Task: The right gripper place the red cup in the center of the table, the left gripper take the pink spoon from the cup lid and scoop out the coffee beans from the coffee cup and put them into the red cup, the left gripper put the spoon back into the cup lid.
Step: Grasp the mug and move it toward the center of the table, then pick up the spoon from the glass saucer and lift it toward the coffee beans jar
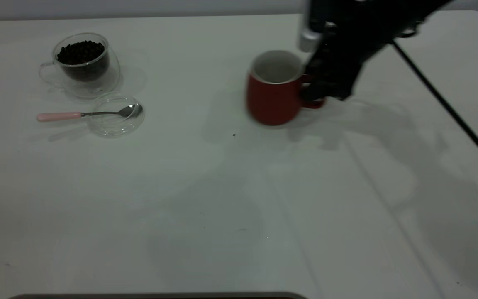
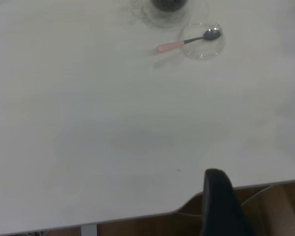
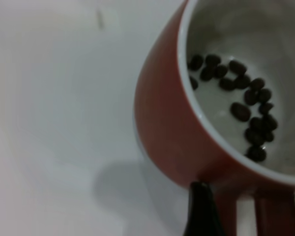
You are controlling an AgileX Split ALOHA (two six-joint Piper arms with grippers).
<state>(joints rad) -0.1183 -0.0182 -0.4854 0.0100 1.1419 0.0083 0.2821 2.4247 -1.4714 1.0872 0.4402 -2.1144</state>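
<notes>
The left gripper (image 2: 221, 206) hangs off the near table (image 1: 206, 216) edge, part open and empty. Farther, right of centre, the right gripper (image 1: 315, 89) clenches the red cup (image 1: 273, 93) by its handle, beans inside; far left, the pink spoon (image 1: 85, 114) rests across the cup lid (image 1: 114, 120), the coffee cup (image 1: 82, 62) behind

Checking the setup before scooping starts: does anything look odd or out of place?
Yes. The red cup, held at its handle by the right gripper, already has coffee beans lying inside, while the pink spoon rests untouched on the cup lid.

matt ceramic red cup (image 1: 274, 97); clear glass coffee cup (image 1: 82, 66); shiny metal-bowled pink spoon (image 1: 87, 114).
</notes>
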